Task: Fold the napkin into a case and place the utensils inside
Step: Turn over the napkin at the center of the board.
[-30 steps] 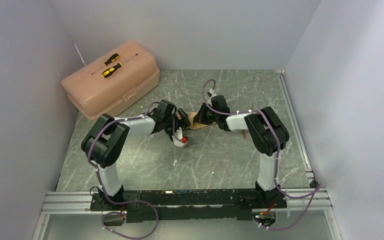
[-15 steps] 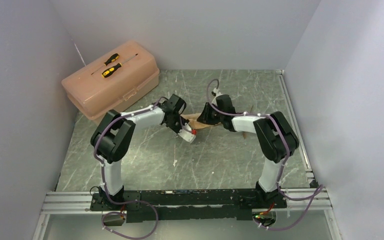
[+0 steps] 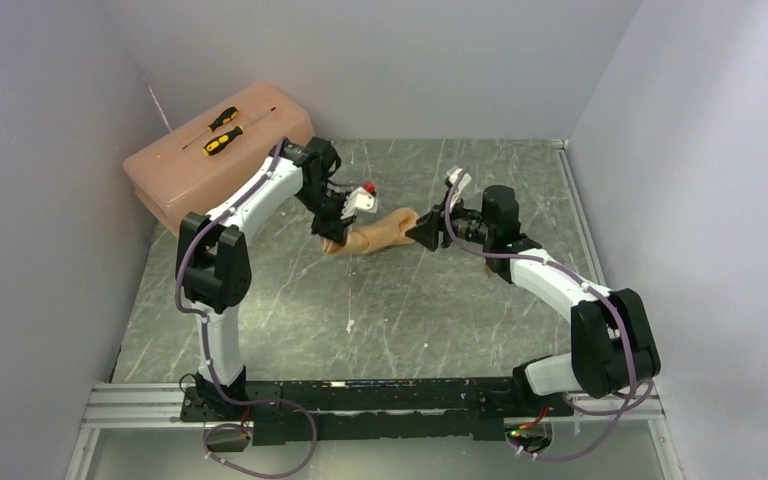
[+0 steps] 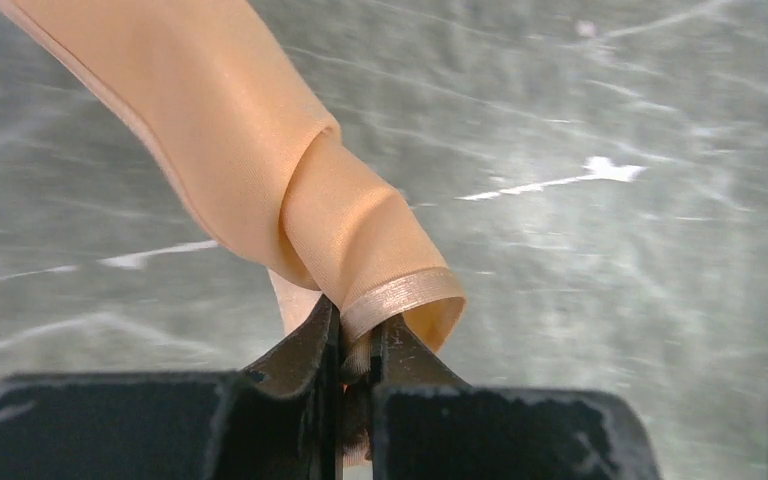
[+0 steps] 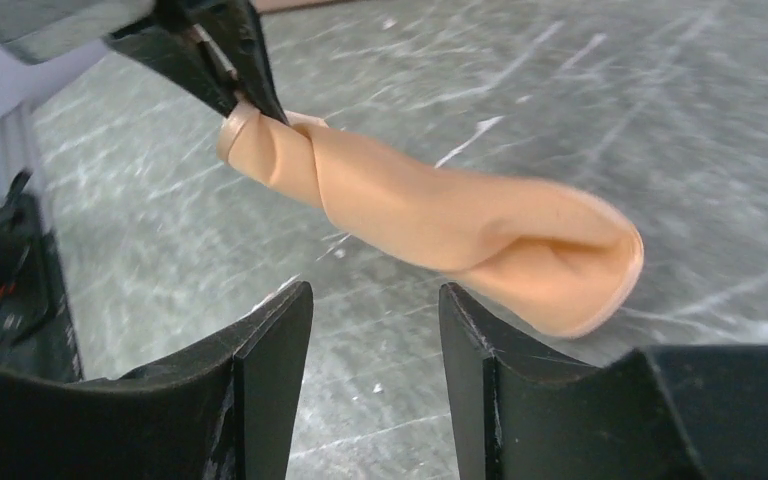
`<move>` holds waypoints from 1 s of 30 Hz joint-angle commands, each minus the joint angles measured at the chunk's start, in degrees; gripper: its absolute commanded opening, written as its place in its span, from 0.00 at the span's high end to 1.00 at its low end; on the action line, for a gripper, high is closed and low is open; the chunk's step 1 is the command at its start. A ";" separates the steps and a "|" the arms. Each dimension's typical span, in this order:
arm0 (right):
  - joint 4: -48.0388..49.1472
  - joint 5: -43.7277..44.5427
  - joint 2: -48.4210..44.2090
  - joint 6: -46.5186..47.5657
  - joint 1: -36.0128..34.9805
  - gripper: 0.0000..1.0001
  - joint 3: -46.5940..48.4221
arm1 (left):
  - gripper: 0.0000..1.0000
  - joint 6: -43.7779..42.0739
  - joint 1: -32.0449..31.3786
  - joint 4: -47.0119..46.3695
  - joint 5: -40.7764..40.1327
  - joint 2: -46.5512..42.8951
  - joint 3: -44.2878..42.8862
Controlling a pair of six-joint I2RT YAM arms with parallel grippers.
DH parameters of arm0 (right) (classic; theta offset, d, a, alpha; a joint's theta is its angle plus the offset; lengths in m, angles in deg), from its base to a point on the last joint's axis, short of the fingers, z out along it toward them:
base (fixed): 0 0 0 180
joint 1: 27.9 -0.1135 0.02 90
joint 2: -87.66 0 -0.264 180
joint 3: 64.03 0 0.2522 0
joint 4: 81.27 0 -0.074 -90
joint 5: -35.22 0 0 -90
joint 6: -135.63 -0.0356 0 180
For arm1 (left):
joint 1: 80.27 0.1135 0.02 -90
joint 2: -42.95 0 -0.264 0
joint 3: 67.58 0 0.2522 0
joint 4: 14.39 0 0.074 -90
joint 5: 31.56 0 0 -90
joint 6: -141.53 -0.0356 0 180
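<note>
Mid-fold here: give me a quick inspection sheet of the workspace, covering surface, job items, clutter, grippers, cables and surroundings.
Surface: green-grey marbled table, streaked with white marks.
Job's things: napkin twisted into a loose roll, not yet a case; utensils: a bit of a brown wooden one showing by the right arm, mostly hidden under it.
Clutter: pink toolbox at the far left, two screwdrivers on its lid.
Grippers: left gripper shut on the napkin's hemmed corner; right gripper open, nothing between its fingers, the napkin's other end just beyond them.
Cables: purple cables run along both arms and loop at the bases.
Surroundings: plain grey walls on three sides; metal rail at the near edge.
</note>
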 commanded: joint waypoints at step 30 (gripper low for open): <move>11.69 -29.40 20.70 -0.36 -13.06 0.00 12.49 | 0.97 -4.49 -0.27 27.32 15.11 -12.29 -2.75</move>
